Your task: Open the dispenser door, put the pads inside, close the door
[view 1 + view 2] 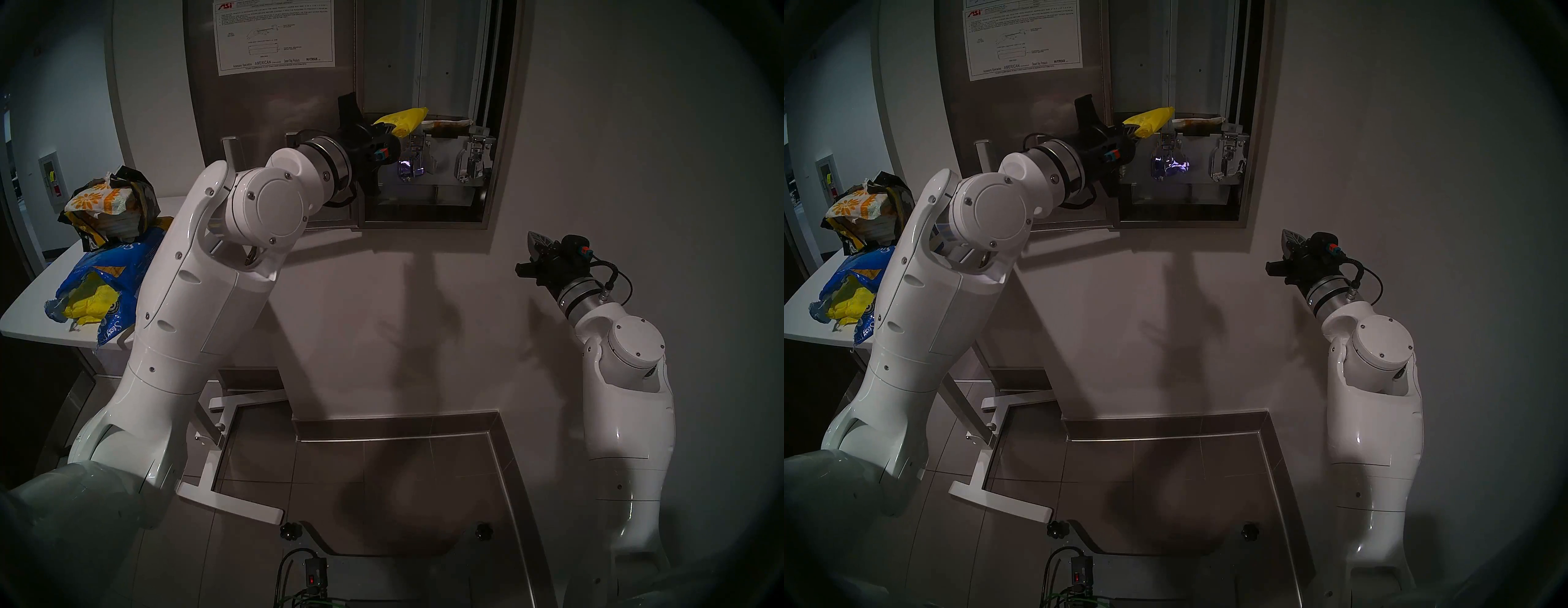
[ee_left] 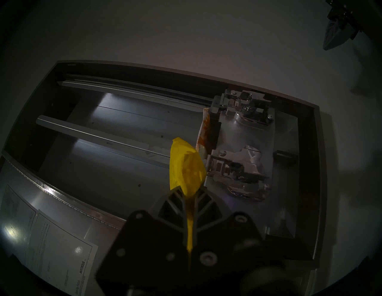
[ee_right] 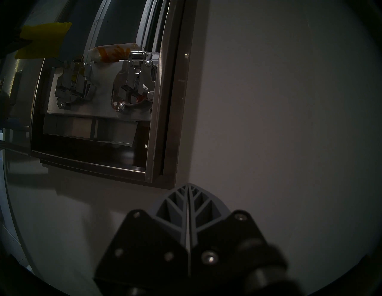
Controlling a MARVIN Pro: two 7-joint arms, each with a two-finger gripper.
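Dispenser door [image 1: 271, 106] hangs open to the left, two white instruction sheets [image 1: 275, 36] on its inner face. Dispenser [image 1: 500, 127] on the wall shows two chrome lever mechanisms [image 1: 473, 163] and upright chutes above them. Left tool [image 1: 382, 127] is clamped on one yellow pad [image 1: 403, 120], held at the cabinet opening just above the left mechanism. A second pad, white with orange flowers [image 1: 449, 125], lies across the top of the mechanisms, inside. Right tool [image 1: 535, 244] has its fingers pressed together, empty, well apart from the cabinet, below and right of it.

Bench [image 1: 25, 314] at left carries one torn blue bag [image 1: 114, 271] with yellow packets spilling out, plus one dark bag with flowered packets on top.

Head views alone show the bench and bags. Left wrist view alone shows the yellow pad's tail pinched between the fingers [image 2: 175, 201]. Right wrist view shows the wide bottom slot [image 3: 88, 131] most clearly.
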